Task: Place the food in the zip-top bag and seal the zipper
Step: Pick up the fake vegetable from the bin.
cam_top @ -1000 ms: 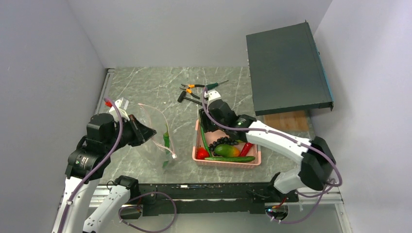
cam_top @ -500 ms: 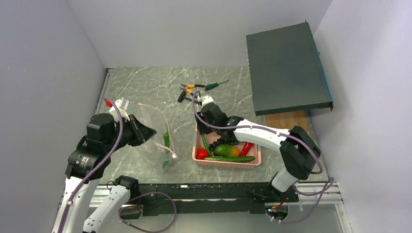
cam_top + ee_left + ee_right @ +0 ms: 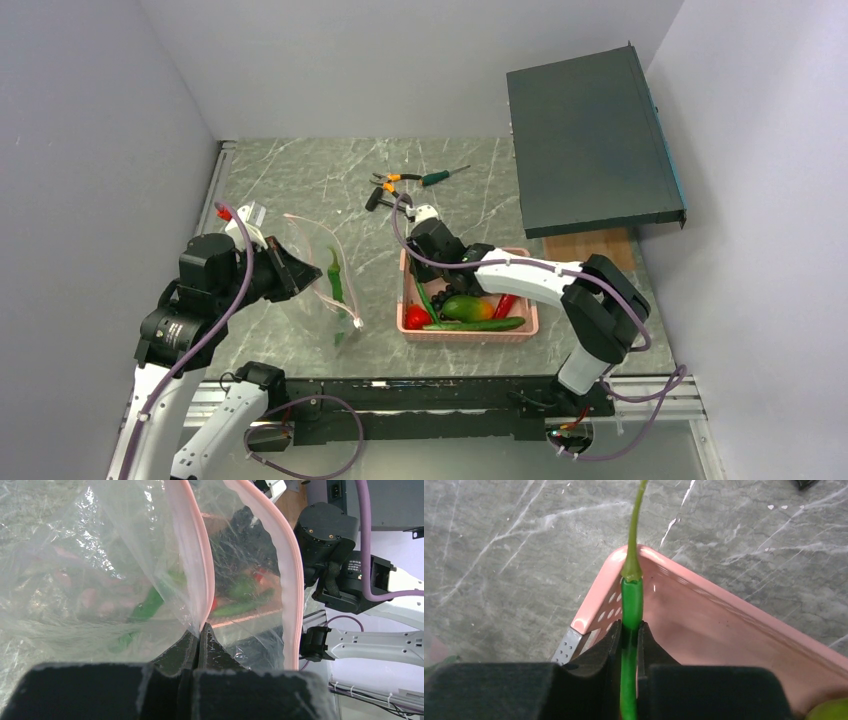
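The right hand (image 3: pixel 630 628) is clamped on a long green pepper (image 3: pixel 632 597) at the far-left corner of the pink basket (image 3: pixel 596 599). The stem runs straight out past the fingertips, so the pepper's long axis lies in line with the hand. The zip-top bag (image 3: pixel 318 262) lies to the left of that hand, across a strip of bare counter (image 3: pixel 380 255), and a second green pepper (image 3: pixel 335 275) lies in it. The left hand (image 3: pixel 200 632) is pinched shut on one lip of the zipper (image 3: pixel 192 555) and holds it up. The other lip bows away, so the mouth gapes toward the basket. The right arm is the nearer to the food. I judge the coming move to be a lift and a carry leftward, with the pepper entering end-first between the two pink strips. The mango (image 3: pixel 465 308) and the rest wait in the basket.
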Motion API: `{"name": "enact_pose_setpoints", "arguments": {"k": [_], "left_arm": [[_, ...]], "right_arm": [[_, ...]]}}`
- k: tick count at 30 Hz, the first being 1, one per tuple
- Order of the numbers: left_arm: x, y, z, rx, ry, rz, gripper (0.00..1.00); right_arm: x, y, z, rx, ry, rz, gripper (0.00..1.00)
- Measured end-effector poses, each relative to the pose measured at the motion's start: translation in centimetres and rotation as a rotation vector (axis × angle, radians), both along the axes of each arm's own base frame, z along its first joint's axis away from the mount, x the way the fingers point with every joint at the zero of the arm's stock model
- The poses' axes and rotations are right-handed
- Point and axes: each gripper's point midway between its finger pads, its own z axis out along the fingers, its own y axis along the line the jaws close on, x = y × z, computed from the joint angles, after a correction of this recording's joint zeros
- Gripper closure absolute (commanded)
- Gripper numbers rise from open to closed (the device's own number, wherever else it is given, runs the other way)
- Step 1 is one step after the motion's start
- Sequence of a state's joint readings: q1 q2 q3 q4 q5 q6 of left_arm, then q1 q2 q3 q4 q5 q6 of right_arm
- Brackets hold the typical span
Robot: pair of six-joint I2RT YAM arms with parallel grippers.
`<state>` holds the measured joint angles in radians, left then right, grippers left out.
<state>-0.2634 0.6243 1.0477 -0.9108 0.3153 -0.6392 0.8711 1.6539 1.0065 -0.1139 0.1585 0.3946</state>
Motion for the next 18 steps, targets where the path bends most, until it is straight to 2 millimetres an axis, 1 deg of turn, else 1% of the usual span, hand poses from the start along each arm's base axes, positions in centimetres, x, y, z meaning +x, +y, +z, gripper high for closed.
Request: {"name": "enact_pose_setpoints", "arguments": {"k": [2,5,7,8,9,11,14,18], "left_arm": [[0.0,0.0,0.0,0.000,0.000,0.000,1.00],[0.0,0.0,0.0,0.000,0.000,0.000,1.00],[0.0,0.0,0.0,0.000,0.000,0.000,1.00],[0.0,0.0,0.0,-0.001,0.000,0.000,1.00],[0.0,0.0,0.0,-0.001,0.001,0.000,1.00],[0.0,0.0,-0.2,0.000,0.005,0.000,1.00],[0.0,0.0,-0.5,0.003,0.013,0.001,1.00],[0.0,0.0,-0.5,0.003,0.012,0.001,1.00]], "right_arm": [[0.0,0.0,0.1,0.007,-0.001,-0.003,1.00],[-0.4,-0.5,1.2,0.030,-0.019,-0.008,1.00],[-0.7,-1.0,2.8,0.057,-0.046,-0.012,1.00],[-0.8,-1.3,4.1,0.081,-0.070,-0.015,1.00],[-0.9,-1.5,5.6,0.109,-0.096,-0.017,1.00],[-1.1,-1.7,9.5,0.194,-0.167,-0.017,1.00],[-1.7,-2.0,16.2,0.360,-0.298,-0.002,1.00],[-3.8,-2.6,25.4,0.605,-0.469,0.068,1.00]]}}
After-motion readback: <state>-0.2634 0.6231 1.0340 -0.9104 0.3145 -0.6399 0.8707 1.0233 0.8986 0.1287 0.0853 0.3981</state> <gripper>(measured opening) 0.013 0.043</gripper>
